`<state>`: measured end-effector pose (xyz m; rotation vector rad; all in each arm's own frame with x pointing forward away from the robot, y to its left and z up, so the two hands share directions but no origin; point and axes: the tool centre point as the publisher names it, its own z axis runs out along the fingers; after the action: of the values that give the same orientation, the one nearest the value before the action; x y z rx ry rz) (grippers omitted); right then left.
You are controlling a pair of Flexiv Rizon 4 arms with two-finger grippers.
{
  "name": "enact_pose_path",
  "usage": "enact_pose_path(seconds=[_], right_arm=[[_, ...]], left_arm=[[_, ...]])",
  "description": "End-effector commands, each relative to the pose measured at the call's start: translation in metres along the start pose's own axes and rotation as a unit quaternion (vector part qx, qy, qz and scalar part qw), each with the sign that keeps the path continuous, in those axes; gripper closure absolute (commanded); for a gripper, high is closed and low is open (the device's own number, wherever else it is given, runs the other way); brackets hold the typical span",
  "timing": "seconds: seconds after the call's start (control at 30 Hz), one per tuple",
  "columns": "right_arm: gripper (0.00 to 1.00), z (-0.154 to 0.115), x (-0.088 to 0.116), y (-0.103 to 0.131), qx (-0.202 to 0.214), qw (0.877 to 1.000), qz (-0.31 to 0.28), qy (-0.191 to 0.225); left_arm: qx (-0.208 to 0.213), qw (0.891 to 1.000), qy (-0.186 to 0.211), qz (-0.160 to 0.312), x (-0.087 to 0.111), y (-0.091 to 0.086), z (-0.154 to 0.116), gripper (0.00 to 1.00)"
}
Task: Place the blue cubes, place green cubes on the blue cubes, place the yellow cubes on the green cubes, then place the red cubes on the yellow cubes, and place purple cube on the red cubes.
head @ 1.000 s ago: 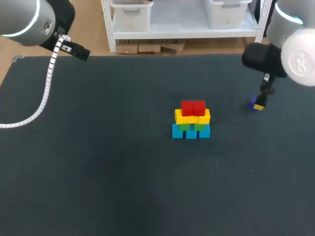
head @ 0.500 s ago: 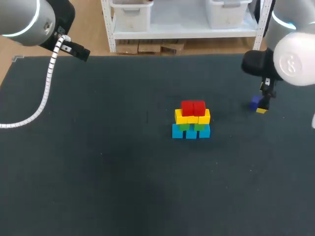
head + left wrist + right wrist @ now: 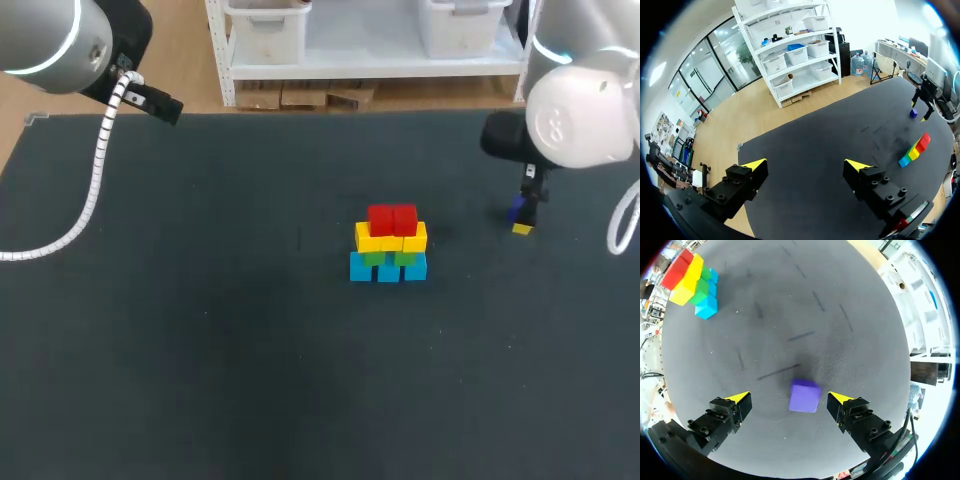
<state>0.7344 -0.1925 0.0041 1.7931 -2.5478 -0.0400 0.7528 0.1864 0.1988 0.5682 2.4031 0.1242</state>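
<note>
Left gripper (image 3: 806, 164) sits high over the far left corner of the table (image 3: 200, 350), fingers spread wide, nothing between them, touching nothing. Left arm comes in at the head view's top left corner with a white coiled cable hanging off it. A bit right of the table's middle is one stack (image 3: 389, 244) of cubes, four layers. Blue cubes (image 3: 388, 269) at the bottom on the table, three fronts showing in the head view. Green cubes (image 3: 374, 257) on them, two showing, mostly tucked under the next layer. Yellow cubes (image 3: 370, 241) on the green, the row about as wide as the blue one, exact count hard to tell. Red cubes (image 3: 392, 219) on top, two side by side. Well to the right of the stack, near the table's right side, is one purple cube (image 3: 805, 395), resting on the table, apart from the stack. Right gripper (image 3: 788, 397) is down over it, fingers spread, one on each side of the cube with a gap showing on both sides, so it grips nothing and does not touch the cube. In the right wrist view the stack lies far ahead of the gripper, off to one side.
</note>
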Motion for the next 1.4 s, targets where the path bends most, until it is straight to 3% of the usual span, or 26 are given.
enact_pose_path(seconds=[0.03,0.27,0.3,0.33,0.5,0.57,0.83,1.0,1.17,1.4], right_arm=[[0.00,0.002,-0.003,-0.007,-0.007,1.000,0.000,0.003],[0.02,0.004,0.000,-0.009,-0.010,1.000,0.002,0.007],[0.19,0.004,0.001,-0.009,-0.011,1.000,0.003,0.008],[0.47,0.005,0.001,-0.009,-0.011,1.000,0.004,0.008],[0.72,0.007,0.003,-0.009,-0.013,1.000,0.006,0.010],[0.98,0.007,0.003,-0.009,-0.012,1.000,0.006,0.010],[1.00,-0.003,0.003,-0.008,-0.003,1.000,0.008,0.008],[1.00,-0.025,0.000,-0.005,0.011,1.000,0.009,0.005],[1.00,-0.063,-0.004,-0.001,0.021,0.999,0.015,-0.021],[1.00,-0.121,-0.028,0.024,0.050,0.998,-0.035,-0.033]], left_arm=[[0.002,1.000,-0.001,0.000,0.000,0.001,0.000,0.00],[0.002,1.000,-0.001,0.000,0.000,0.001,0.000,0.00],[0.002,1.000,-0.001,0.000,0.000,0.001,0.000,0.00],[0.002,1.000,-0.001,0.000,0.000,0.001,0.000,0.00],[0.002,1.000,-0.001,0.000,0.000,0.001,0.000,0.00],[0.002,1.000,-0.001,0.000,0.000,0.001,0.000,0.00],[0.002,1.000,-0.001,0.000,0.000,0.001,0.000,0.00],[0.002,1.000,-0.001,0.000,0.000,0.001,0.000,0.00],[0.002,1.000,-0.001,0.000,0.000,0.001,0.000,0.00],[0.002,1.000,-0.001,0.000,0.000,0.001,0.000,0.00]])
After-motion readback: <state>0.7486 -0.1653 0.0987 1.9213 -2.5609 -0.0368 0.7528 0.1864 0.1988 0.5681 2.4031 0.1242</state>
